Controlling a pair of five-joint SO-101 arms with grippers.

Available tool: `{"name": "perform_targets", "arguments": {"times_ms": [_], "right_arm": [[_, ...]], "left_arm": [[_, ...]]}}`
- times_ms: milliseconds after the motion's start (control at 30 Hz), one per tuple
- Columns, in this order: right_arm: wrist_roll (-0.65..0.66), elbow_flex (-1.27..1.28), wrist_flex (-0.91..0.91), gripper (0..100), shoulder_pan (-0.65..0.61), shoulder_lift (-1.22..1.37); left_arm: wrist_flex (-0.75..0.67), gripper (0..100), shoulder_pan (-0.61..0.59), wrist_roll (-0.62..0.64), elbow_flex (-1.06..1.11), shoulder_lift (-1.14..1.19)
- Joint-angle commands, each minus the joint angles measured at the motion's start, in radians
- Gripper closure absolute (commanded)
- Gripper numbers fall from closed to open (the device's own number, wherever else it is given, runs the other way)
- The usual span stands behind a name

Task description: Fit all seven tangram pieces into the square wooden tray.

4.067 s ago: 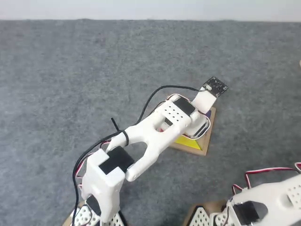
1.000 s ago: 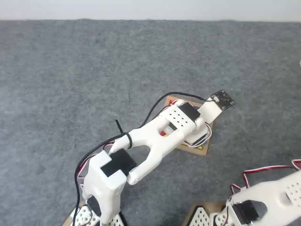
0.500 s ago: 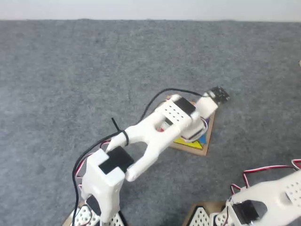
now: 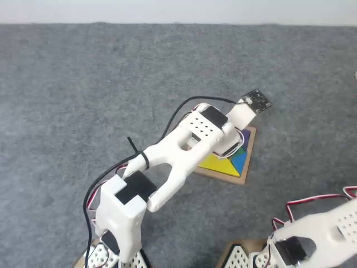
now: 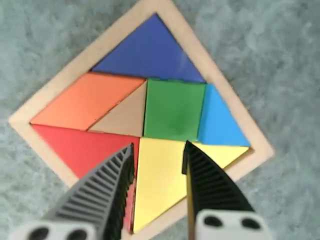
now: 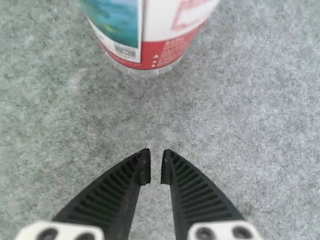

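Observation:
The square wooden tray (image 5: 75,75) lies on the grey carpet and holds seven flat pieces packed together: a dark blue triangle (image 5: 150,52), an orange parallelogram (image 5: 87,102), a tan triangle (image 5: 125,117), a green square (image 5: 174,110), a light blue triangle (image 5: 217,125), a yellow triangle (image 5: 160,180) and a red triangle (image 5: 75,150). My left gripper (image 5: 157,150) hangs open above the yellow piece with nothing in it. In the high view the left arm (image 4: 212,134) covers much of the tray (image 4: 223,174). My right gripper (image 6: 155,167) is shut and empty over bare carpet.
A bottle with a red and white label (image 6: 150,35) stands on the carpet just ahead of the right gripper. The right arm (image 4: 318,234) sits at the near right corner. The arm bases stand along the near edge. Open carpet surrounds the tray.
The left arm dipped low over the tray a second ago and has since lifted and drawn back. More of the yellow and light blue pieces now shows. The right arm has barely moved.

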Motion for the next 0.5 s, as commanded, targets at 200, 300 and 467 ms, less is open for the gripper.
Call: {"name": "perform_targets", "arguments": {"times_ms": [200,300,467], "right_arm": [[0.002,-0.051,0.035,92.9,-0.025,-0.131],[0.002,-0.051,0.035,92.9,-0.024,-0.137],[0.002,-0.051,0.047,92.9,-0.027,-0.137]], "left_arm": [[-0.009,85,0.100,0.021,-0.047,0.002],[-0.012,85,0.072,0.018,-0.051,0.037],[-0.028,85,0.060,0.015,-0.054,0.144]]}}
